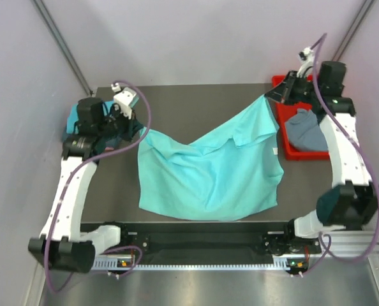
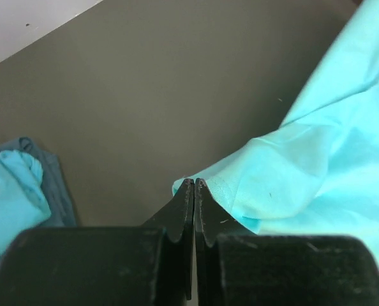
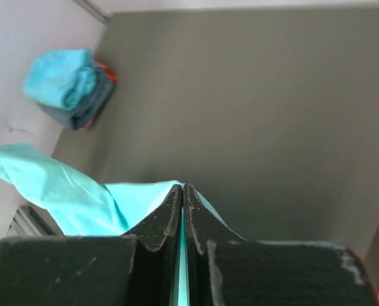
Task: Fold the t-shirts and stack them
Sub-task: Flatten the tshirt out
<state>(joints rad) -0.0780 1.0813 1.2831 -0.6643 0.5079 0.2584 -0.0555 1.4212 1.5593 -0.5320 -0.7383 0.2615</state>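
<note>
A turquoise t-shirt [image 1: 208,172] hangs stretched between both grippers, its lower part lying on the dark table. My left gripper [image 1: 140,130] is shut on its left corner; in the left wrist view the fingertips [image 2: 194,182] pinch the cloth edge [image 2: 304,172]. My right gripper [image 1: 267,97] is shut on its far right corner, with cloth between the fingers in the right wrist view [image 3: 182,187]. A slate grey-blue t-shirt [image 1: 304,131] lies crumpled in the red tray [image 1: 280,81]. A folded stack of shirts [image 3: 68,83], turquoise on top, sits at the far left [image 1: 67,132].
The red tray stands at the back right of the table, beside the right arm. The folded stack [image 2: 17,185] lies under the left arm by the left wall. White walls close in the table on three sides.
</note>
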